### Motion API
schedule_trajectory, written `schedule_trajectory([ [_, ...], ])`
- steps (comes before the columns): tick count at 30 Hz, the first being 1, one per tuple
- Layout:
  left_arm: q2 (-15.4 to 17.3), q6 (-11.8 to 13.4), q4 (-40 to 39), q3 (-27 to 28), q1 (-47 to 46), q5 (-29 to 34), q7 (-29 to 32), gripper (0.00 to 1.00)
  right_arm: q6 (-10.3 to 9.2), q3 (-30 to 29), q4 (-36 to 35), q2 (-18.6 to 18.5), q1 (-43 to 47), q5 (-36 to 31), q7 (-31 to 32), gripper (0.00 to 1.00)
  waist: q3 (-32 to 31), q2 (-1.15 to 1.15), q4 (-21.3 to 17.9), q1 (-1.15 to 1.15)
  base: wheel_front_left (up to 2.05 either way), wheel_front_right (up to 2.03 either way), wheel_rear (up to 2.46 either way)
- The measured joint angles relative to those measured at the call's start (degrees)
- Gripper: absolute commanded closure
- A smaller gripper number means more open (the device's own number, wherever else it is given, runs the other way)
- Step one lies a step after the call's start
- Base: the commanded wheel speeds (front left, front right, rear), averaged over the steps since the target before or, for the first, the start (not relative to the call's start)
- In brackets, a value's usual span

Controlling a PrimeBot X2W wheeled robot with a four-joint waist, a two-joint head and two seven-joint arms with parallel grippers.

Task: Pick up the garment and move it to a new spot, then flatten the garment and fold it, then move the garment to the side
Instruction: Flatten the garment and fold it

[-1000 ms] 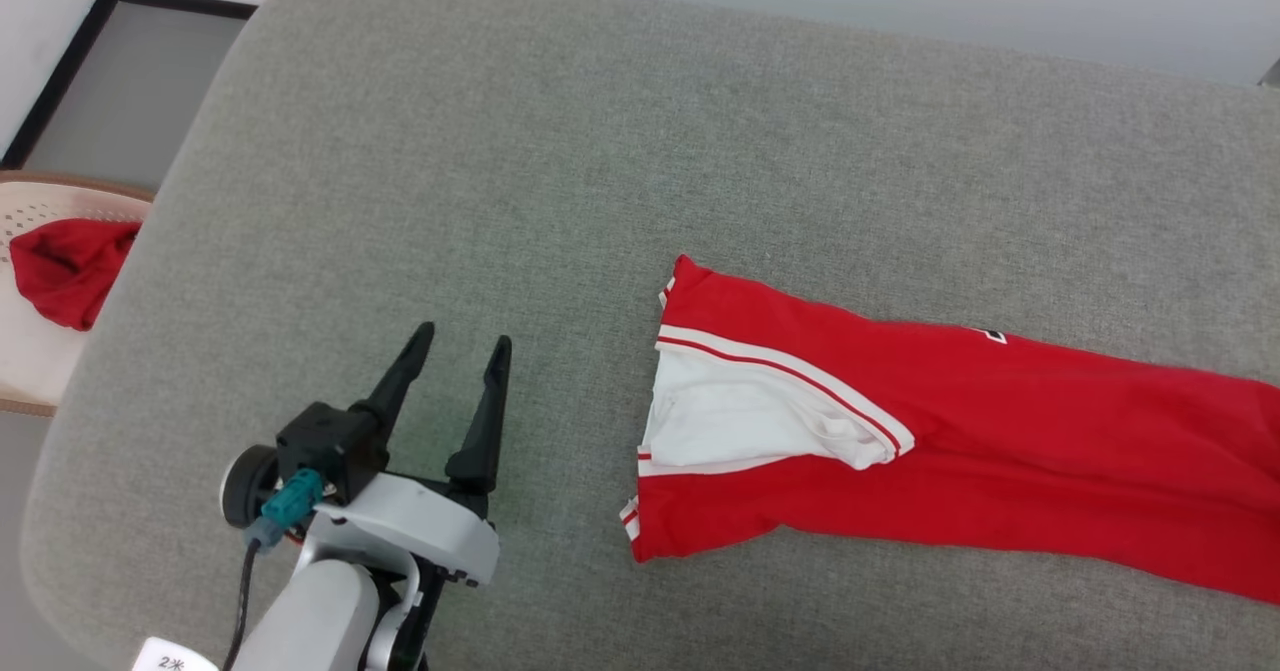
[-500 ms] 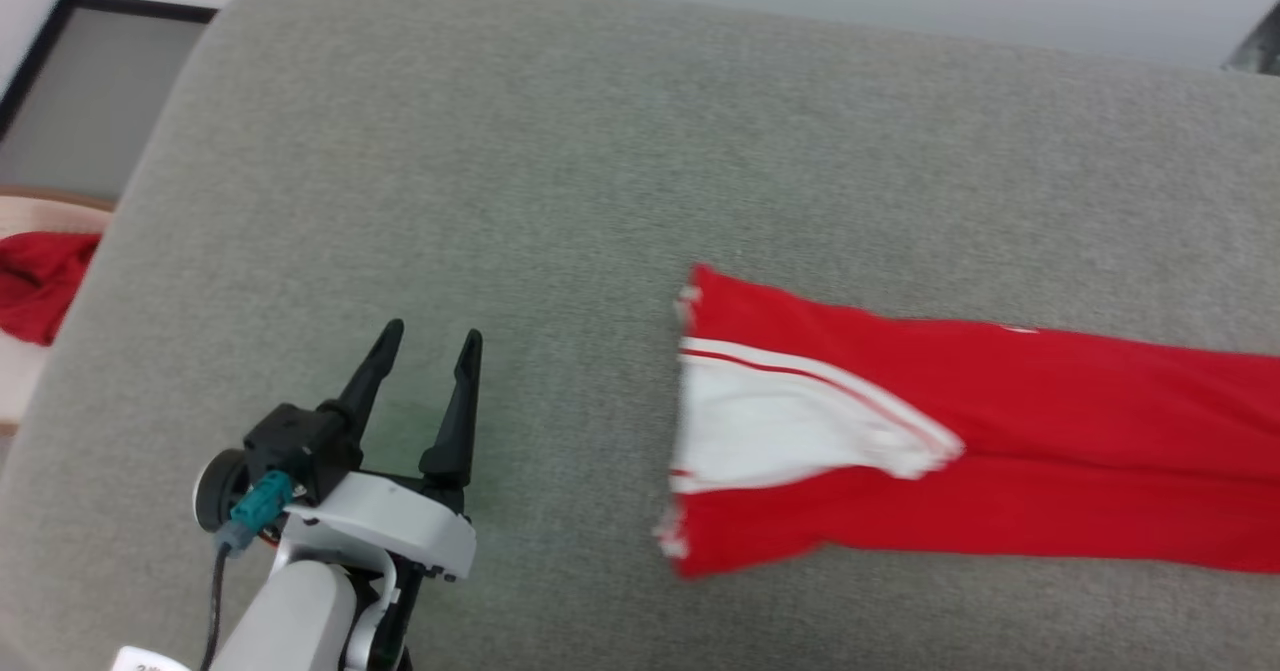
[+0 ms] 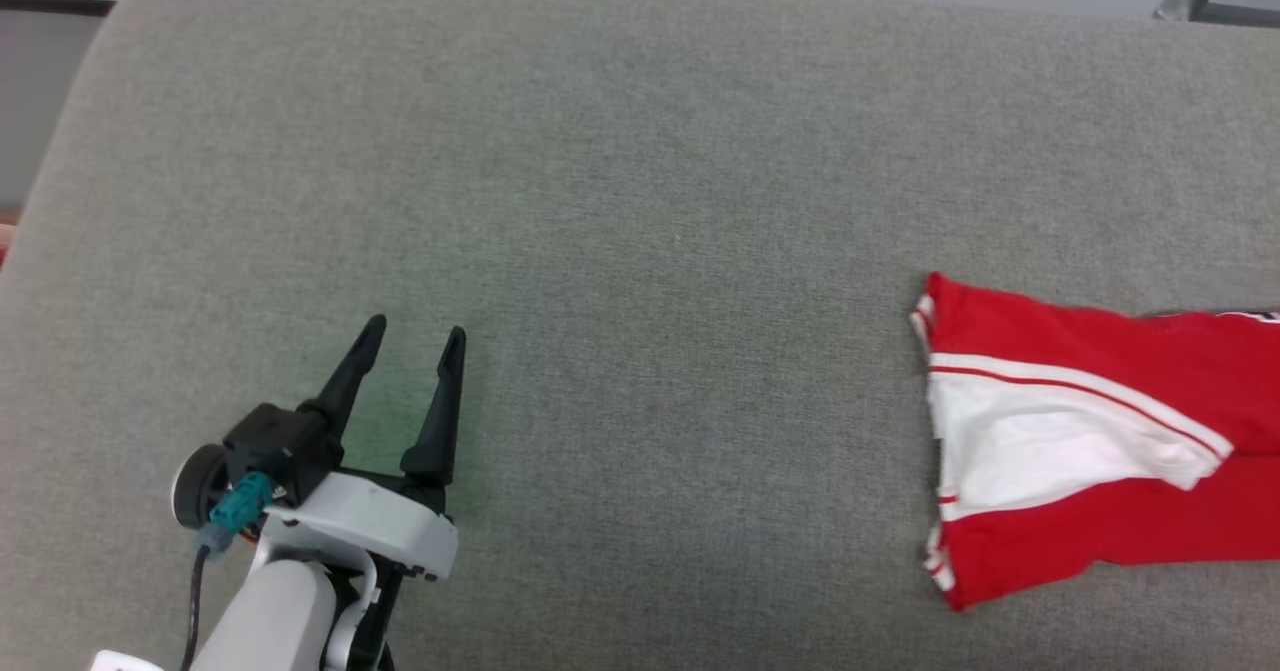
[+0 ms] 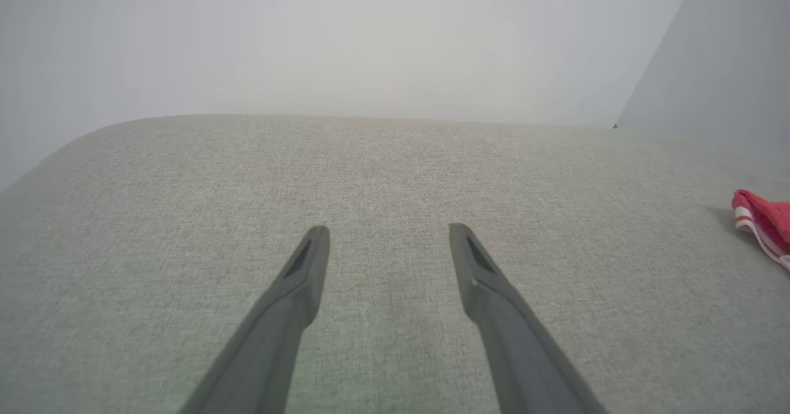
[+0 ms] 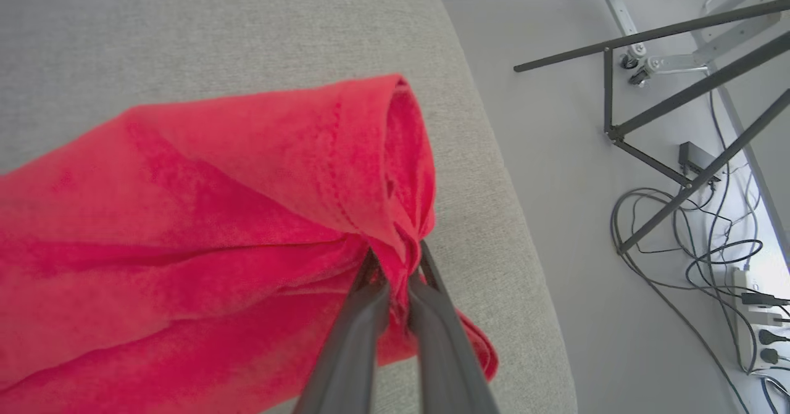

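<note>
Grasp just landed: right gripper (image 5: 400, 290) has gone from open to pinched tight on a bunch of the red jersey (image 5: 216, 216) near the right edge of the grey cushion (image 3: 620, 181). The head camera has panned, but the white sleeve panel (image 3: 1040, 441) has still slid rightward across the cushion, so the jersey is being dragged. The left gripper (image 3: 413, 329) stays wide open and empty, well apart from the cloth. Looks like relocation is underway, with flattening and folding already started.
</note>
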Motion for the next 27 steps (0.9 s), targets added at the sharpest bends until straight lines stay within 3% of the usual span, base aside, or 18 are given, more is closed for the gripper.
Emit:
schedule_trajectory([
  [6, 0.31, -0.01, -0.15, -0.18, -0.40, 0.14, 0.00, 0.00, 0.00, 0.48, 3.53, -0.40, -1.83, 0.26, -2.88, 1.00, 0.75, 0.00, -0.56, 0.00, 0.00, 0.00, 0.00],
  [10, 0.24, 0.02, 0.16, -0.40, -0.49, 0.13, 0.00, 0.00, -0.01, 4.27, 1.59, 1.82, -3.06, 5.77, -2.65, 1.00, 0.34, 0.00, -0.66, 0.00, 0.00, 0.00, 0.00],
  [14, 0.10, 0.08, 0.55, -0.65, -0.16, -0.13, 0.01, 0.00, -0.01, 10.49, -4.86, 1.11, -1.41, 9.80, -1.14, 1.00, -0.74, 0.00, -0.83, 0.00, 0.00, 0.00, 0.00],
  [20, -0.19, 0.35, 0.82, -0.90, 0.69, -0.58, 0.02, 0.00, -0.02, 18.82, -20.16, 0.48, 1.98, 15.78, 4.07, 1.00, -2.96, 0.00, -1.02, 0.00, 0.00, 0.00, 0.00],
  [27, -1.19, 0.46, 1.15, -1.68, 1.90, -0.90, 0.01, 0.00, -0.02, 26.02, -34.66, 3.22, 3.16, 18.91, 10.26, 1.00, -5.41, 0.00, -0.46, 0.00, 0.00, 0.00, 0.00],
])
